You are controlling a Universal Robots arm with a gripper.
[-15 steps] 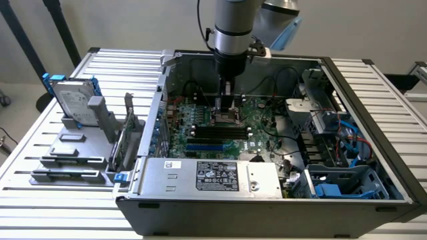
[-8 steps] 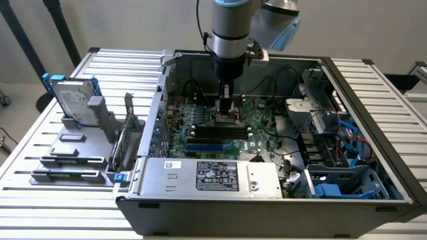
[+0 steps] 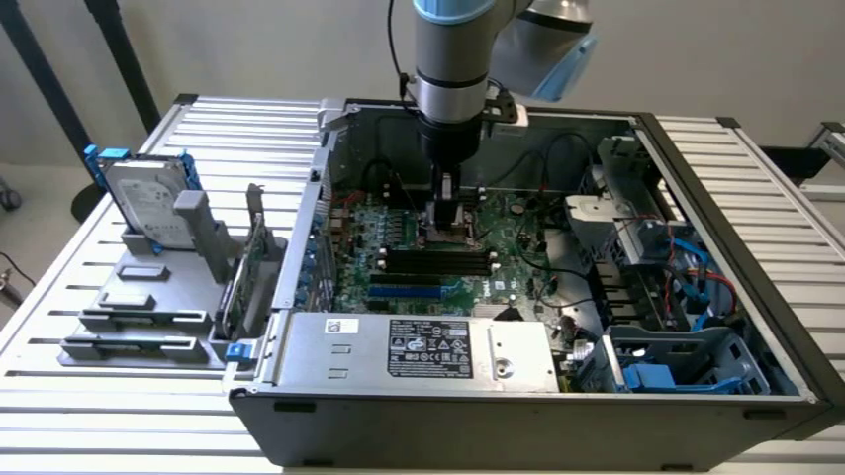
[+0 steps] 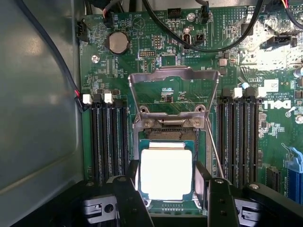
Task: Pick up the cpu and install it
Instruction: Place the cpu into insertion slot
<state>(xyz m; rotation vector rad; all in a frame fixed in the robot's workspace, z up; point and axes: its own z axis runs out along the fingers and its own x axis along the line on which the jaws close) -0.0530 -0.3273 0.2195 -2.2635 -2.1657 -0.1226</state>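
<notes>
Item: the cpu (image 4: pixel 165 172) – silvery square, lying over the motherboard (image 4: pixel 156 42) socket between the two banks of memory slots (image 4: pixel 108 137), the socket's load plate (image 4: pixel 173 75) swung up behind it. Gripper (image 4: pixel 166 183) – lowered into the open computer case (image 3: pixel 528 416), jaws set wide with a finger (image 4: pixel 135 189) apparently pressed on each opposite edge of the chip. Whether the chip is fully seated cannot be told.

The cpu (image 4: pixel 166 172) had a smooth, bright metal top. The socket frame (image 4: pixel 173 74) was bare shiny metal, the board (image 4: pixel 156 61) matt green, the case wall (image 4: pixel 38 118) dull grey metal.
</notes>
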